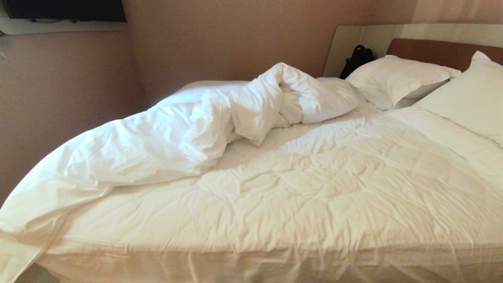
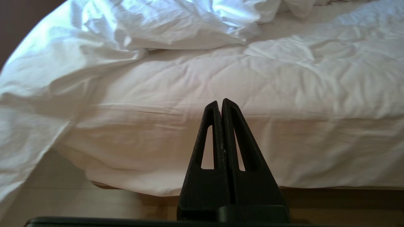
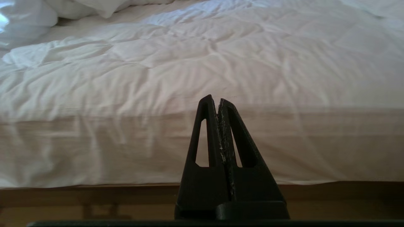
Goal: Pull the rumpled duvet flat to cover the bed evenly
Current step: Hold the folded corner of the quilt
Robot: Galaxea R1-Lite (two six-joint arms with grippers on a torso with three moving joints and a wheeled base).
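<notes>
We face the long side of the bed [image 1: 444, 53], whose brown wooden headboard stands at the far right against the wall. The duvet [image 1: 188, 129] is bunched into a thick, rumpled ridge along the far edge of the mattress, running from near the headboard end down to the foot corner at our left, where one end spills over the edge and hangs towards the floor. The rest of the mattress lies bare under a white quilted sheet [image 1: 314, 188], lightly creased, which drapes over the near edge. Two white pillows [image 1: 397, 78] sit at the headboard end, one at the far corner and the other nearer to us, side by side. A black bag [image 1: 357, 59] rests in the far corner beside the headboard, just beyond the far pillow. Neither arm shows from the head camera. In the left wrist view our left gripper [image 2: 221, 102] hangs off the near edge of the bed, pointing at the draped sheet near the foot corner, its two black fingers pressed together and holding nothing. In the right wrist view our right gripper [image 3: 214, 101] likewise faces the near side of the mattress, fingers closed tip to tip and empty, clear of the cloth, with the wooden base just visible below the sheet's hem.
</notes>
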